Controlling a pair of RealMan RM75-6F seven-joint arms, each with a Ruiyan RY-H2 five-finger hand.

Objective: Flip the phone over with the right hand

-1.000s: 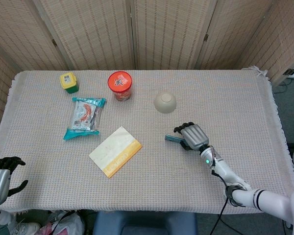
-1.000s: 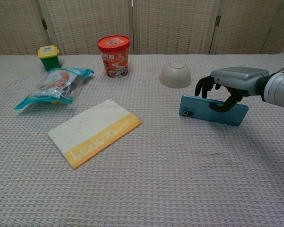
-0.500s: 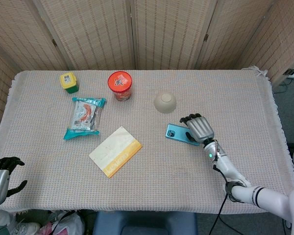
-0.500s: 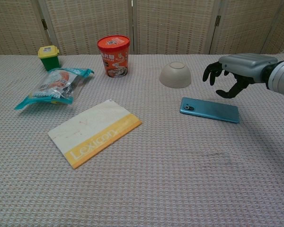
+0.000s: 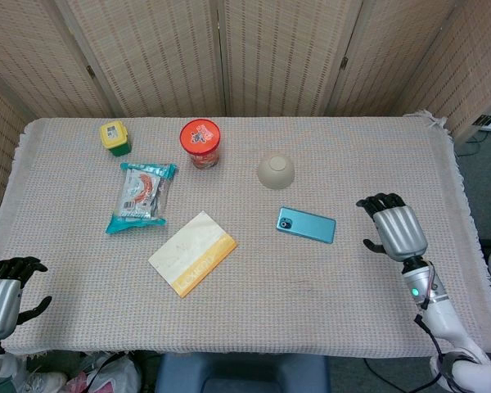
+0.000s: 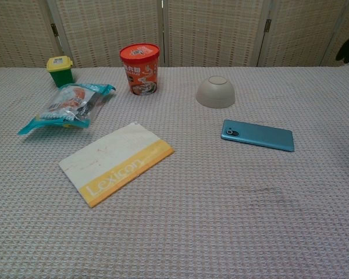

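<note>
Flat on the woven, nubbly tablecloth [image 5: 327,311], right of frame centre: a slim teal phone [image 5: 306,225], glossy back and camera lens upward, long edge slightly slanted. Just above it, an upturned beige bowl [image 5: 275,171], smooth and domed. Further up and left, a red cylindrical noodle cup [image 5: 200,142] with printed lid. At upper left, a small green tub with yellow lid [image 5: 114,137]; below that, a crinkly teal-edged snack packet [image 5: 142,195]. Left of centre, a thin white-and-yellow booklet [image 5: 192,252] lettered "Lexicon", lying at an angle. Ribbed wicker screens [image 5: 229,57] across the top. Nothing between phone and right hand.

At right edge of the head view, well apart from the phone: right hand [image 5: 394,227], metallic back, dark fingers loosely curled yet spread, holding nothing. At lower left corner: left hand [image 5: 3,288], likewise slack, fingers apart, empty, over the table's near left corner.
</note>
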